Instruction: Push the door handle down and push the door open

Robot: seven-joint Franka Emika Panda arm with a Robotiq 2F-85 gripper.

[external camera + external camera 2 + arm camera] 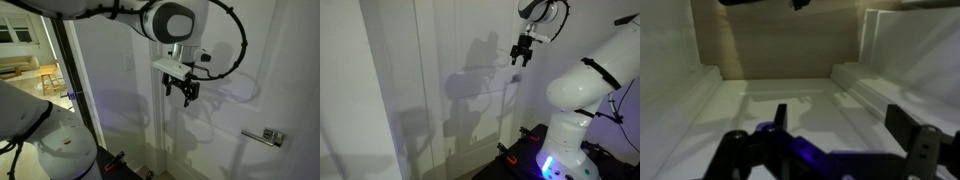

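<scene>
The door handle point(262, 136) is a small silver lever on a squarish backplate at the lower right of the white panelled door point(120, 110). My gripper point(183, 95) hangs in front of the door, up and to the left of the handle, not touching it. Its fingers are spread open and empty. In an exterior view the gripper point(520, 58) sits high near the door point(420, 80); the handle is visible there. In the wrist view the open fingers point(840, 125) frame the door's white panel mouldings point(790, 92).
A dark-framed glass doorway point(60, 70) stands left of the door, with a lit room behind. A small white switch plate point(127, 66) is on the wall. The robot's white base point(570, 120) stands on the right, close to the door.
</scene>
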